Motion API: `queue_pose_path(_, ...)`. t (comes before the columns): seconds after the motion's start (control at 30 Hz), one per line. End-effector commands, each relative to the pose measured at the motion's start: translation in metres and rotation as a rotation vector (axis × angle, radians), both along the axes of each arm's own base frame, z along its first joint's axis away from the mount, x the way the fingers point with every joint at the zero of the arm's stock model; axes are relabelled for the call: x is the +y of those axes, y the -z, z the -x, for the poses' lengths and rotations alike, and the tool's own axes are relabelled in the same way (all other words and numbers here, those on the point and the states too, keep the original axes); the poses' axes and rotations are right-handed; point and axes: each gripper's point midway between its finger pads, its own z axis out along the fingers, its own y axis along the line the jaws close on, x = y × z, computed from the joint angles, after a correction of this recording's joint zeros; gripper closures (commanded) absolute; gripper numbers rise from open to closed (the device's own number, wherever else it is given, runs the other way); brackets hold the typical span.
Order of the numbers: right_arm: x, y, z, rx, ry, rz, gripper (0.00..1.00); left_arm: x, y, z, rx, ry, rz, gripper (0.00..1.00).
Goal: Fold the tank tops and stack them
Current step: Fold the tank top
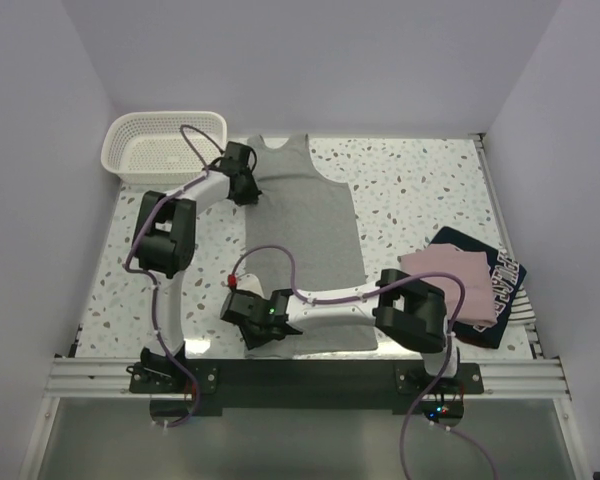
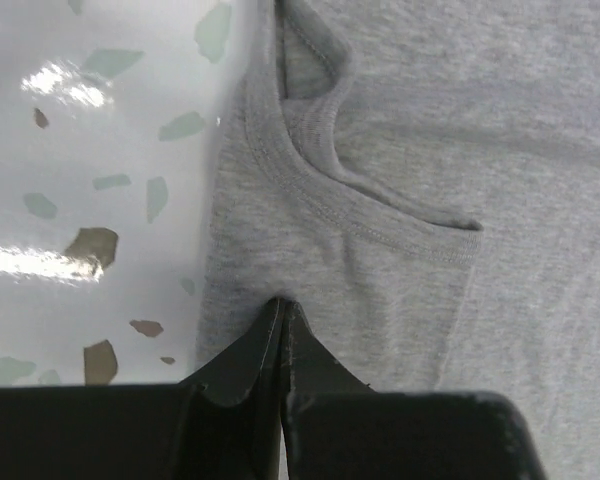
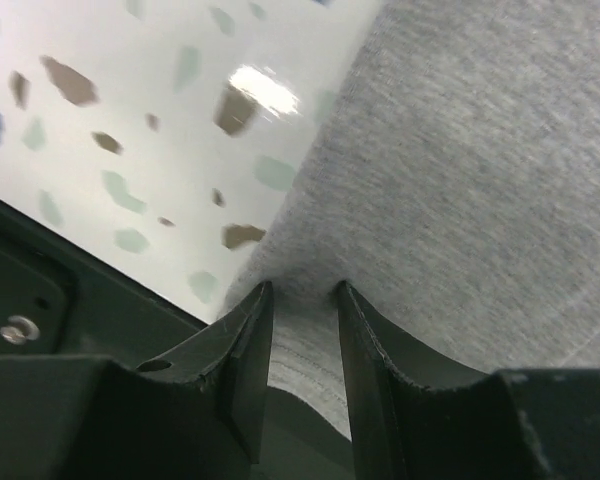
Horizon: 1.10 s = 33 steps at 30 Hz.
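The grey tank top lies flat and spread in the middle of the speckled table. Its neck is toward the far side and its hem is near the black rail where the arms are fixed.

The left gripper is at the far left corner of this top, at the side edge just below the armhole. In the left wrist view its two fingers are pressed together, and a small piece of the grey cloth is caught between their tips. The cloth makes a little pucker just there. The rest of the top spreads away from the claw, forward and to the right. The bare table is on the left of the claw.

The right gripper is at the near left corner of the same top, by the hem. In the right wrist view its fingers stand a little apart, one on each side of the cloth edge, and grey cloth fills the gap between them. They do not squeeze the cloth yet but only stand around it.

On the right side of the table, well apart from both claws, the pink tank top lies folded on the navy tank top. A white basket stands in the far left corner, near the left arm.
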Motion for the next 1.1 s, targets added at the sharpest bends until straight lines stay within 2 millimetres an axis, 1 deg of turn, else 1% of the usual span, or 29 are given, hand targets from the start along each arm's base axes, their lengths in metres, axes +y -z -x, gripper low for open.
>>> queue_pose_path(0.0,0.034,-0.002,0.005,0.023,-0.037,-0.077,0.63,0.024,0.011,-0.015,0.0,-0.019,-0.024,0.96)
queue_pose_path(0.03,0.041,0.003,0.006,0.033,-0.038,-0.085,0.63,0.028,0.014,-0.016,0.009,-0.025,-0.027,0.95)
queue_pose_path(0.1,0.06,-0.003,0.005,0.041,-0.045,-0.126,0.63,0.038,0.006,-0.028,-0.012,-0.038,-0.013,0.92)
queue_pose_path(0.13,0.066,0.0,0.003,0.037,-0.043,-0.132,0.63,0.039,0.006,-0.03,-0.014,-0.031,-0.012,0.9)
queue_pose_path(0.17,0.076,-0.008,-0.001,0.024,-0.041,-0.161,0.63,0.04,-0.003,-0.038,-0.034,-0.03,-0.009,0.87)
queue_pose_path(0.23,0.089,-0.016,-0.008,0.01,-0.031,-0.224,0.63,0.042,-0.01,-0.045,-0.05,-0.018,-0.01,0.82)
queue_pose_path(0.27,0.091,-0.021,-0.012,0.006,-0.024,-0.245,0.63,0.04,-0.02,-0.052,-0.078,-0.005,-0.001,0.76)
queue_pose_path(0.3,0.092,-0.024,-0.016,0.003,-0.017,-0.264,0.63,0.04,-0.027,-0.056,-0.095,0.005,-0.003,0.74)
queue_pose_path(0.33,0.095,-0.034,-0.025,-0.01,-0.006,-0.306,0.62,0.037,-0.035,-0.058,-0.108,0.031,0.006,0.71)
queue_pose_path(0.37,0.088,-0.041,-0.029,-0.017,0.002,-0.325,0.61,0.036,-0.049,-0.064,-0.14,0.04,0.011,0.66)
queue_pose_path(0.4,0.086,-0.05,-0.033,-0.026,0.004,-0.347,0.6,0.034,-0.057,-0.067,-0.161,0.059,0.013,0.63)
queue_pose_path(0.43,0.079,-0.052,-0.042,-0.036,0.008,-0.362,0.59,0.031,-0.076,-0.071,-0.198,0.072,0.026,0.62)
queue_pose_path(0.47,0.076,-0.077,-0.046,-0.053,0.003,-0.412,0.58,0.03,-0.085,-0.072,-0.214,0.074,0.031,0.57)
queue_pose_path(0.5,0.073,-0.087,-0.049,-0.064,0.002,-0.434,0.56,0.029,-0.094,-0.073,-0.231,0.077,0.036,0.55)
queue_pose_path(0.53,0.065,-0.094,-0.056,-0.082,0.0,-0.437,0.52,0.025,-0.112,-0.073,-0.266,0.092,0.059,0.52)
queue_pose_path(0.57,0.061,-0.107,-0.06,-0.099,-0.002,-0.448,0.51,0.023,-0.12,-0.073,-0.279,0.093,0.068,0.49)
queue_pose_path(0.6,0.047,-0.126,-0.068,-0.135,0.009,-0.442,0.49,0.02,-0.138,-0.071,-0.31,0.1,0.092,0.47)
queue_pose_path(0.67,0.026,-0.144,-0.085,-0.18,0.052,-0.422,0.48,0.018,-0.15,-0.066,-0.327,0.102,0.108,0.44)
queue_pose_path(0.7,0.013,-0.164,-0.093,-0.201,0.07,-0.446,0.47,0.017,-0.157,-0.064,-0.339,0.096,0.118,0.43)
queue_pose_path(0.73,-0.008,-0.162,-0.115,-0.199,0.109,-0.425,0.47,0.017,-0.168,-0.056,-0.354,0.095,0.125,0.43)
queue_pose_path(0.8,-0.037,-0.172,-0.142,-0.214,0.168,-0.417,0.46,0.009,-0.178,-0.046,-0.372,0.101,0.148,0.43)
queue_pose_path(0.83,-0.063,-0.17,-0.171,-0.212,0.205,-0.39,0.46,0.007,-0.18,-0.03,-0.368,0.101,0.15,0.43)
queue_pose_path(0.87,-0.075,-0.169,-0.186,-0.206,0.215,-0.37,0.46,-0.007,-0.182,-0.019,-0.369,0.123,0.158,0.43)
queue_pose_path(0.9,-0.09,-0.167,-0.202,-0.212,0.24,-0.333,0.47,-0.013,-0.183,-0.009,-0.371,0.133,0.165,0.44)
queue_pose_path(0.93,-0.117,-0.163,-0.235,-0.248,0.286,-0.259,0.47,-0.016,-0.182,0.01,-0.367,0.128,0.155,0.44)
queue_pose_path(0.97,-0.13,-0.16,-0.251,-0.263,0.305,-0.232,0.48,-0.035,-0.18,0.026,-0.357,0.164,0.163,0.45)
queue_pose_path(1.0,-0.142,-0.158,-0.267,-0.272,0.324,-0.214,0.48,-0.043,-0.181,0.038,-0.359,0.18,0.17,0.46)
queue_pose_path(1.03,-0.165,-0.145,-0.298,-0.268,0.372,-0.176,0.5,-0.047,-0.177,0.059,-0.349,0.192,0.174,0.47)
queue_pose_path(1.07,-0.174,-0.14,-0.312,-0.26,0.388,-0.175,0.51,-0.067,-0.175,0.077,-0.338,0.237,0.193,0.48)
